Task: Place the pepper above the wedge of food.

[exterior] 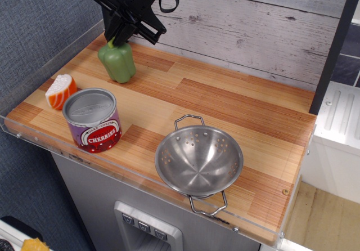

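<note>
The light-green pepper hangs by its stem from my black gripper, which is shut on the stem at the back left of the wooden counter. The pepper's base is at or just above the counter; I cannot tell if it touches. The orange-and-white striped wedge of food lies near the left edge, in front and to the left of the pepper, a short gap between them.
A purple-and-red "Cherries" can stands just right of the wedge near the front edge. A steel colander sits at the front middle. A dark post and a plank wall stand behind the counter.
</note>
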Robot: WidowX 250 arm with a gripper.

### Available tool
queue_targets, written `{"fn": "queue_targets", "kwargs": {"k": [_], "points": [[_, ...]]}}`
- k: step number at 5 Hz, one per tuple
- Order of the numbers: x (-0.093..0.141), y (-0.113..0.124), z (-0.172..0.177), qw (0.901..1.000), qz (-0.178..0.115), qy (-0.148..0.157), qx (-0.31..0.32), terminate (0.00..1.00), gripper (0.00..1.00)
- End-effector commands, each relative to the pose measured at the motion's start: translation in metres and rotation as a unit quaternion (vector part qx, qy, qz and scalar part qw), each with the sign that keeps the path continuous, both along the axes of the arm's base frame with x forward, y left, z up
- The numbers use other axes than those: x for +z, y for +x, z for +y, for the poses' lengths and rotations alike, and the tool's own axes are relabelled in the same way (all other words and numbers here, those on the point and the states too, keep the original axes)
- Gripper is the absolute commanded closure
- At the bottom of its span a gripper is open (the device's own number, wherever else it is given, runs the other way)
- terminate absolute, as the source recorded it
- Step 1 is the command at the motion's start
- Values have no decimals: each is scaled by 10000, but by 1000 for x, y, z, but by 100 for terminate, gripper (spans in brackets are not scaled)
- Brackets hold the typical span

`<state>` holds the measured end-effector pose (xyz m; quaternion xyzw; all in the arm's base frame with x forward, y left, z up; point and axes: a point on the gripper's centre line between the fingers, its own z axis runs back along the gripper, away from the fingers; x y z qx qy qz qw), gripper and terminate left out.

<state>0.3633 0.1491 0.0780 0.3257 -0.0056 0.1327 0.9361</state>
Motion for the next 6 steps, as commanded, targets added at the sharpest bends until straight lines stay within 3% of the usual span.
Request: {"fn": "queue_targets", "kwargs": {"k": [1, 2, 6], "points": [[24, -2, 8, 9998, -173, -17, -24, 0, 0], [29, -5, 8, 9996, -249, -146, 14, 0, 0], [70, -18, 10, 9963, -849, 8, 158, 0, 0]]}}
